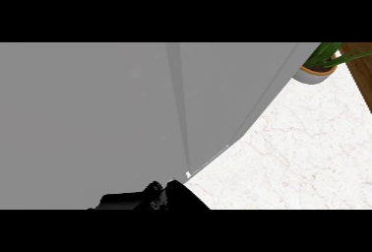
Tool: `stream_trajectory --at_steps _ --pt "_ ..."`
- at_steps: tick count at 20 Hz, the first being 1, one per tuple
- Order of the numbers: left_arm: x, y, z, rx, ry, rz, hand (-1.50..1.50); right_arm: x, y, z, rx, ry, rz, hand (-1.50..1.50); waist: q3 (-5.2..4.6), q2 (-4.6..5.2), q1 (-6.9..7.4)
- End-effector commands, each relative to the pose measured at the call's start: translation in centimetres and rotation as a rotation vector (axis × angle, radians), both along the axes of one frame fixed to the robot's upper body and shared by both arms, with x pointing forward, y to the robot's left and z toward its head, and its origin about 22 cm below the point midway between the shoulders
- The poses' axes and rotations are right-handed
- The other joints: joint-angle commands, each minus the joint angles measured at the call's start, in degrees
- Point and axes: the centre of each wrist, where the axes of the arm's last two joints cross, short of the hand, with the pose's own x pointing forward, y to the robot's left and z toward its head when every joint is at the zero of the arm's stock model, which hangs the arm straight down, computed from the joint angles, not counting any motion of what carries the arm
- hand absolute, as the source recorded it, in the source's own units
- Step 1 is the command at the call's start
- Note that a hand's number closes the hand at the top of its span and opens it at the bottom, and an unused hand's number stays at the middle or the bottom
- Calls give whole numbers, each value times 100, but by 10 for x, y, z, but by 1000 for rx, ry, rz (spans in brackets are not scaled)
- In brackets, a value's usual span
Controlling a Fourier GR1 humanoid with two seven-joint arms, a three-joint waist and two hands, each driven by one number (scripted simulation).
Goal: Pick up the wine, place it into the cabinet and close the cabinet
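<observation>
Steadily press the grey cabinet door (pixel 94 123), directly above the black hand (pixel 156 198), flush shut, sliding clear of the marble counter (pixel 305 147) rightward; wine unseen, presumably inside; hand opening impossible to tell.

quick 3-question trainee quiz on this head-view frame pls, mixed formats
1. True or false: a wine bottle is visible on the counter.
2. Multiple choice: the potted plant sits at the A) upper right B) lower left C) centre.
3. Fill in: the large grey cabinet panel fills the view's ____ side.

Key: 1 false, no bottle shows. 2 A. 3 left. Only one black hand shows, at the lower edge by the panel's bottom; which hand it is, and how its fingers stand, cannot be told.
</observation>
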Motion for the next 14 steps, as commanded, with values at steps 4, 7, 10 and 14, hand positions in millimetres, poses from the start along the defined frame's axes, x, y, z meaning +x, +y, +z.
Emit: stream_trajectory --at_steps 4,7,10,14 --pt "17 -1 2 3 8 26 -150 55 56 49 -1 -26 -29 150 7 4 -88" --pt "16 -2 -1 -15 -2 33 -150 75 71 41 -32 -145 -93 150 9 -3 -118" --pt "3 -13 3 -16 -14 35 -150 114 67 75 -81 -173 -168 150 11 -6 -51" --pt "13 1 3 9 -12 38 -150 152 65 38 -89 -129 -223 150 13 8 -129"
